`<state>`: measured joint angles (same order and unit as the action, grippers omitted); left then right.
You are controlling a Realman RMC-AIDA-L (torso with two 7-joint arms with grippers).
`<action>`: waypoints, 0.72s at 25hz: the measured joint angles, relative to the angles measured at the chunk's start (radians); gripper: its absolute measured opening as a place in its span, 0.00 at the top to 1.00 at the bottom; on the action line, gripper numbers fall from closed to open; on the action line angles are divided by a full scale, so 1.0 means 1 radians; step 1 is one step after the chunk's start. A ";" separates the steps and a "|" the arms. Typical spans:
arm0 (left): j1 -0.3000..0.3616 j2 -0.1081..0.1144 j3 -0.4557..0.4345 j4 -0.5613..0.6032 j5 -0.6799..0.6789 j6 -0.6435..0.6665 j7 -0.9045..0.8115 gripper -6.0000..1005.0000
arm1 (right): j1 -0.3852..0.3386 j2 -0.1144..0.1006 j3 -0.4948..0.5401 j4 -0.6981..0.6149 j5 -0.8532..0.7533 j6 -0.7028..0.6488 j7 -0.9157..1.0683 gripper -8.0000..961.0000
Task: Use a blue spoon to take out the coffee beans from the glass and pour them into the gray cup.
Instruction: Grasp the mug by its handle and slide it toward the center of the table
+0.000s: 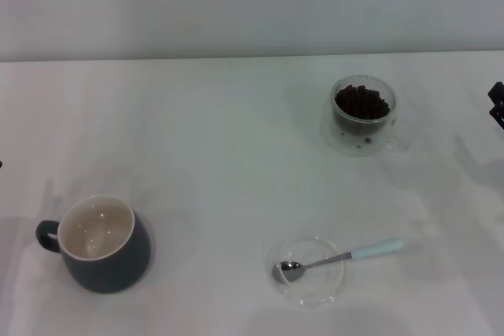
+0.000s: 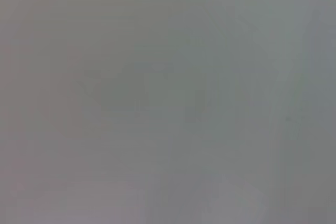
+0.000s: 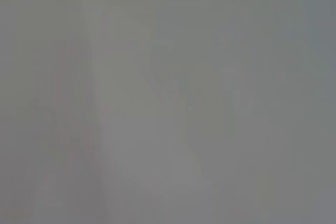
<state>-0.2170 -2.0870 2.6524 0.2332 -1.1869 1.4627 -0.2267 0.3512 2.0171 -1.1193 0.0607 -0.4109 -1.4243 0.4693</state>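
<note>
Spoon bowl on dish | glass far-right | right hand at edge, grip unclear

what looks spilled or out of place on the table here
Nothing stands out. The coffee beans sit inside the upright glass, the blue spoon rests with its bowl in the clear dish, and the gray cup stands upright. No beans show loose on the table.
</note>
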 joint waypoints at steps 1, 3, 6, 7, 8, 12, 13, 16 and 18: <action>0.000 0.000 0.002 0.000 0.000 0.000 0.001 0.13 | 0.000 0.000 0.001 0.001 0.000 0.002 0.000 0.09; 0.001 0.000 0.004 -0.002 0.000 -0.001 0.003 0.13 | 0.000 0.000 0.001 0.001 0.000 0.004 0.000 0.09; 0.003 0.001 0.004 -0.004 0.000 -0.003 0.004 0.13 | 0.000 0.000 0.002 0.001 0.000 0.014 0.000 0.09; 0.004 0.001 0.004 -0.005 0.001 -0.003 0.004 0.13 | 0.000 0.000 0.002 0.001 0.000 0.018 0.000 0.09; 0.005 0.001 0.004 -0.005 0.001 -0.003 0.004 0.13 | 0.000 0.000 0.002 -0.001 0.000 0.022 0.000 0.09; 0.035 0.002 0.005 0.002 0.008 0.007 -0.001 0.13 | 0.004 0.000 0.003 -0.006 -0.001 0.040 0.000 0.09; 0.047 0.002 0.006 0.003 0.010 0.014 -0.001 0.13 | 0.005 0.000 0.003 -0.007 -0.001 0.042 0.000 0.09; 0.100 0.002 0.024 0.001 0.014 0.044 -0.001 0.13 | 0.006 0.000 0.003 -0.010 0.003 0.050 0.000 0.09; 0.137 0.004 0.050 -0.008 0.015 0.070 -0.001 0.13 | 0.008 0.000 0.003 -0.019 0.005 0.064 0.000 0.09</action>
<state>-0.0802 -2.0831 2.7022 0.2253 -1.1724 1.5330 -0.2280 0.3592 2.0171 -1.1166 0.0417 -0.4058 -1.3608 0.4694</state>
